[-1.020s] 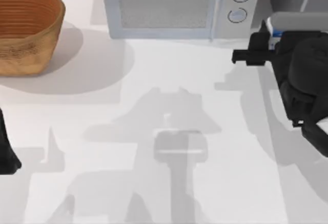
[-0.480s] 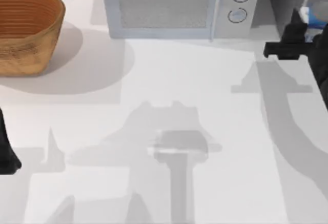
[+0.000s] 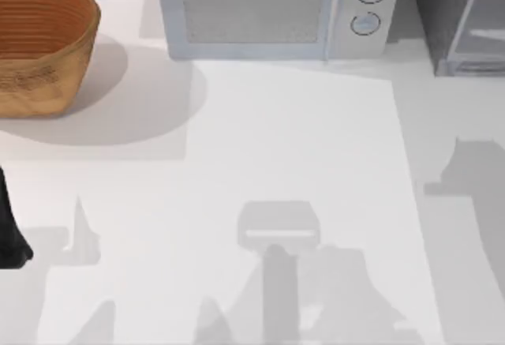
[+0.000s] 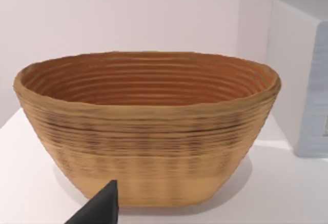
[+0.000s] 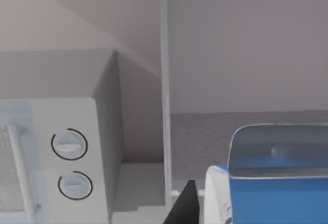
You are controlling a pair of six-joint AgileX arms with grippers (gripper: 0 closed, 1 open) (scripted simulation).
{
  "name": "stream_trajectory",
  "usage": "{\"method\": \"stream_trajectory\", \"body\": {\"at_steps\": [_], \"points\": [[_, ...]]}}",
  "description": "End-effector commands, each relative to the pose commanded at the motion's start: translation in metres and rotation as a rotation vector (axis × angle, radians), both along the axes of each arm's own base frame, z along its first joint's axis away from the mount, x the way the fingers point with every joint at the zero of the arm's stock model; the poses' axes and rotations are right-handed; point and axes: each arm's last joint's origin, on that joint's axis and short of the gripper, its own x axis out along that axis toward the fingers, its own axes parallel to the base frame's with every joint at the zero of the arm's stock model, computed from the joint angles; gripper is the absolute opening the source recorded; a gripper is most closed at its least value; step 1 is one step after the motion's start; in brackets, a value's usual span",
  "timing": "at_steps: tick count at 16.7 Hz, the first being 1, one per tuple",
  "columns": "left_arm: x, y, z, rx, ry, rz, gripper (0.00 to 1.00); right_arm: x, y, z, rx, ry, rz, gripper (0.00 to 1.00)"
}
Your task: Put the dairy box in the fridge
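Supervisor: Where is the dairy box [image 5: 279, 188] sitting right now?

Operator: I'm seeing it through the right wrist camera, right up against the lens, blue top upward and white side showing. The microwave [image 5: 61, 147] is standing off to one side, and a pale upright edge of the fridge [image 5: 164, 80] is running between the microwave and the carton. So I'm judging the carton is hanging at the fridge's mouth, not yet set down inside.

Supervisor: Why are you carrying it upright?

Operator: I'm guessing that keeps its flat base ready to land on the fridge floor, and a narrow upright carton is clearing the door frame more easily.

Supervisor: And the right end effector [image 5: 225, 211]?

Operator: One dark finger [image 5: 185, 203] is showing just beside the carton's white side; the opposite finger is hiding out of frame. With the carton floating this near the wrist, I'm reading the end effector as closed narrowly around it, gripping its sides.

Supervisor: What is the overhead camera showing?

Operator: From above, the fridge [image 3: 465, 21] is standing just right of the microwave [image 3: 260, 13]. The basket [image 3: 43, 45] is sitting well left of the microwave, and the left arm [image 3: 9, 234] is idling close to the basket, at the worktop's [image 3: 300, 148] left edge. I cannot tell that end effector's state.
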Motion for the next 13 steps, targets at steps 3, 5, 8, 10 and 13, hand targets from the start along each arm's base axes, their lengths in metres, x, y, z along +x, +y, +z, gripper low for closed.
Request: {"method": "stream_trajectory", "body": {"at_steps": [3,5,8,10,13], "points": [[0.000,0.000,0.000,0.000,0.000,0.000,1.00,-0.033,-0.016,-0.017,-0.007,-0.014,-0.001,0.00],[0.000,0.000,0.000,0.000,0.000,0.000,1.00,-0.048,-0.022,-0.033,-0.013,-0.018,0.001,0.00],[0.000,0.000,0.000,0.000,0.000,0.000,1.00,-0.060,-0.027,-0.054,-0.020,-0.012,0.007,0.00],[0.000,0.000,0.000,0.000,0.000,0.000,1.00,-0.063,-0.029,-0.063,-0.023,-0.004,0.011,0.00],[0.000,0.000,0.000,0.000,0.000,0.000,1.00,-0.063,-0.029,-0.067,-0.024,0.000,0.012,0.00]]}}
